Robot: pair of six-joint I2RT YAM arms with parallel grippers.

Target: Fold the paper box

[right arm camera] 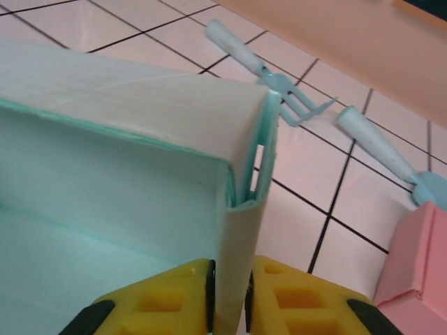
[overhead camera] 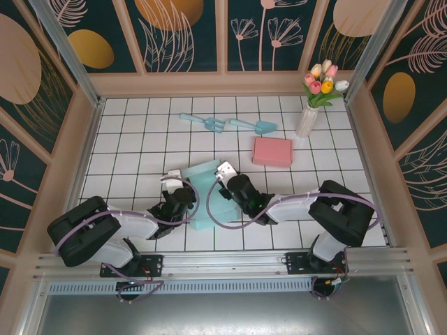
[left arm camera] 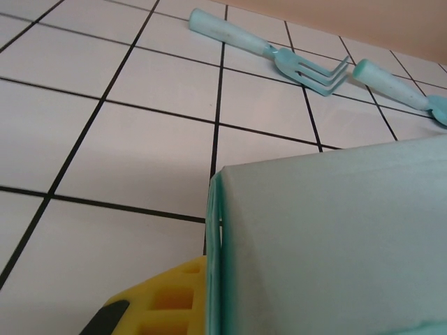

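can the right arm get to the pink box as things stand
Probably not right away: the right gripper is clamped on a wall of the teal paper box. The pink box lies beyond it with bare tiles between, so once it lets go the way looks free.

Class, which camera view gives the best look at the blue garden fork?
The left wrist view: the fork lies whole and close, handle to prongs, with nothing in front of it. The top view shows it whole too, but small. In the right wrist view its head sits partly behind the paper box.
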